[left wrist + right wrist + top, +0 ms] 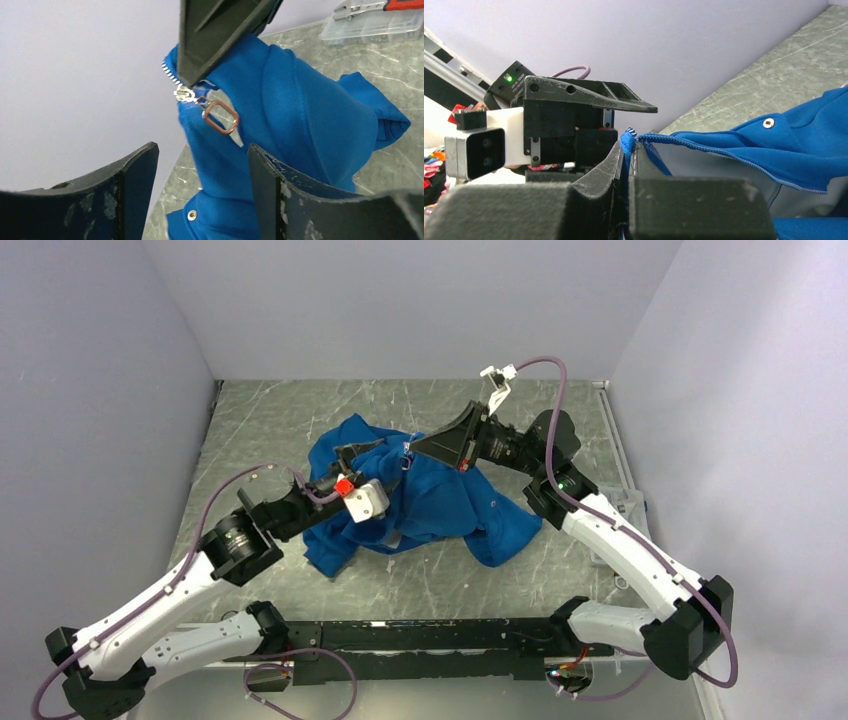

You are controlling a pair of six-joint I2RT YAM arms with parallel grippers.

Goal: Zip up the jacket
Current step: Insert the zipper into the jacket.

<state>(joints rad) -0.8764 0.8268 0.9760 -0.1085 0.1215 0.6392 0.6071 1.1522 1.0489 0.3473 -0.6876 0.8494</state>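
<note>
From above, the jacket [440, 505] lies bunched at the middle of the table [290, 410]. The left gripper [352, 462] reaches in from 8 o'clock and the right gripper [414, 443] from 3 o'clock. The two meet over the cloth's 11 o'clock part, very close together.

In the left wrist view, the left gripper's fingers [127, 192] stand spread with nothing between them. The right gripper [189, 75] comes down from 12 o'clock and is pressed onto the jacket's edge beside the teeth [167, 70]. The slider [184, 94] sits just below that tip. Its ring [220, 116] hangs loose at 4 o'clock from it, ahead of the open fingers and not touched. A snap [191, 215] shows at 6 o'clock and a clear box [370, 22] at 1 o'clock.

In the right wrist view, the right gripper [626, 155] pinches a thin blue edge, with the left gripper [574, 120] at 9 o'clock just beyond. The grey lining [704, 170] shows beneath a zipper line at 3 o'clock. How far the front is closed cannot be told.

Three risks stand out:
- The ring is small and swings, so closing fingers may catch cloth instead.
- With the slider this near the right tip, the grippers may collide.
- The pinch holds little fabric and could slip once the slider is pulled, leaving the zipper slack and liable to jam.
</note>
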